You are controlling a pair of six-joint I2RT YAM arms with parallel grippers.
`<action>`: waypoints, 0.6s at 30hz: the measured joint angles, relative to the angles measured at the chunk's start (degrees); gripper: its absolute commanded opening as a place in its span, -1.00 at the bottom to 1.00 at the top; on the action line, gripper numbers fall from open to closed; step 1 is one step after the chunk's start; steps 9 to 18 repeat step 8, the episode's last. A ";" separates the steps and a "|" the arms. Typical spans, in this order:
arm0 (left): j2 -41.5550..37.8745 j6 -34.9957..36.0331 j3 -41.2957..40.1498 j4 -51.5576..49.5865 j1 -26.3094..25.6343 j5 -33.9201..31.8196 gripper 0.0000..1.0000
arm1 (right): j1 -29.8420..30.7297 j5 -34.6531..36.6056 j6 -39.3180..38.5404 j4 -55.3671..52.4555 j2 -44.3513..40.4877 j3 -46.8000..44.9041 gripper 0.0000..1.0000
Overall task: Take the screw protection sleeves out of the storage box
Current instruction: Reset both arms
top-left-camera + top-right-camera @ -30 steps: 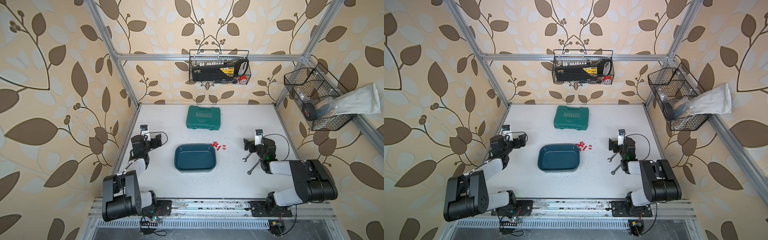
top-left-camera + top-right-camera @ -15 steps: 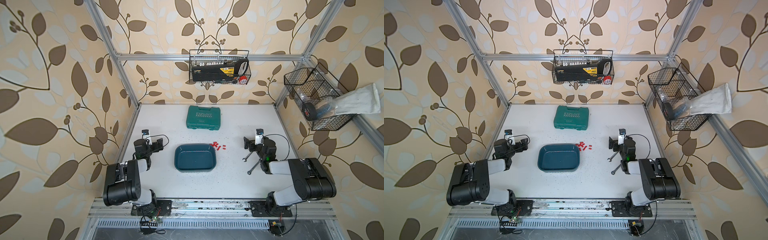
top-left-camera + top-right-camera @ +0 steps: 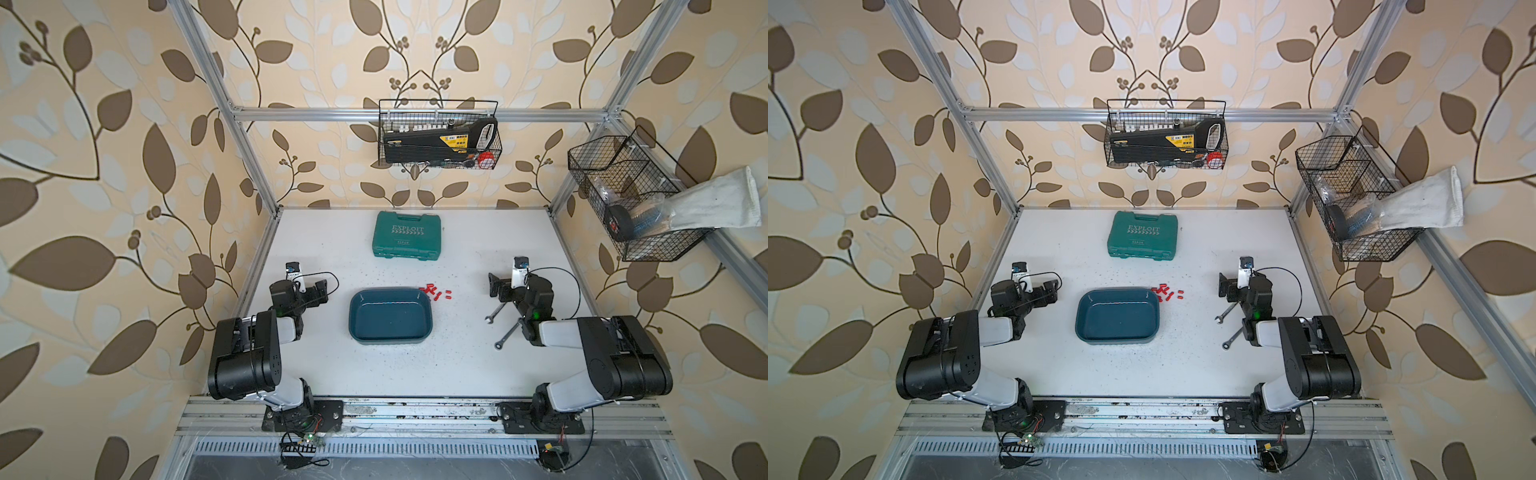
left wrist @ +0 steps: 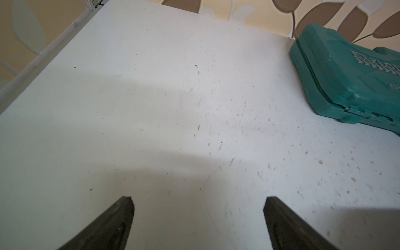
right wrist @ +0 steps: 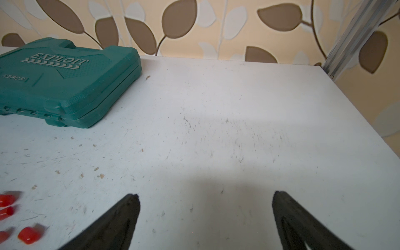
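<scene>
The storage box (image 3: 390, 320) (image 3: 1117, 318), a shallow teal-blue tray, sits mid-table in both top views, and its inside looks bare. Several red screw protection sleeves (image 3: 435, 291) (image 3: 1165, 291) lie on the table just off its far right corner. A few sleeves (image 5: 28, 234) also show at the edge of the right wrist view. My left gripper (image 3: 321, 289) (image 4: 198, 202) hovers left of the box, open and empty. My right gripper (image 3: 496, 286) (image 5: 205, 198) stands right of the sleeves, open over bare table.
A green EXPLOIT case (image 3: 406, 241) (image 4: 346, 86) (image 5: 65, 82) lies behind the box. Two wrenches (image 3: 496, 312) (image 3: 508, 337) lie by my right arm. Wire baskets hang on the back wall (image 3: 438, 135) and the right frame (image 3: 631, 199).
My left arm has shifted, and its gripper has moved a little nearer the front and toward the box. The right arm, box and sleeves have stayed put.
</scene>
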 measured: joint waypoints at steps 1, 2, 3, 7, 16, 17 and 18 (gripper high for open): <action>0.00 -0.02 0.00 0.00 0.00 0.00 0.97 | 0.00 0.09 0.07 -0.07 0.00 0.00 0.98; 0.00 -0.02 0.00 0.00 0.00 0.00 0.97 | 0.00 0.17 0.15 -0.09 0.00 0.00 0.98; 0.00 -0.02 0.00 0.00 -0.02 0.00 0.97 | 0.00 0.26 0.17 -0.09 0.00 0.00 0.98; 0.00 -0.04 0.00 0.00 -0.37 -0.07 0.97 | 0.00 0.31 0.22 -0.13 0.09 0.04 0.98; 0.00 -0.04 0.00 0.00 -0.39 -0.07 0.97 | 0.00 0.31 0.24 -0.24 0.13 0.09 0.98; 0.00 -0.04 0.00 0.00 -0.39 -0.07 0.97 | 0.00 0.31 0.24 -0.24 0.13 0.09 0.98; 0.00 -0.04 0.00 0.00 -0.39 -0.07 0.97 | 0.00 0.31 0.24 -0.24 0.13 0.09 0.98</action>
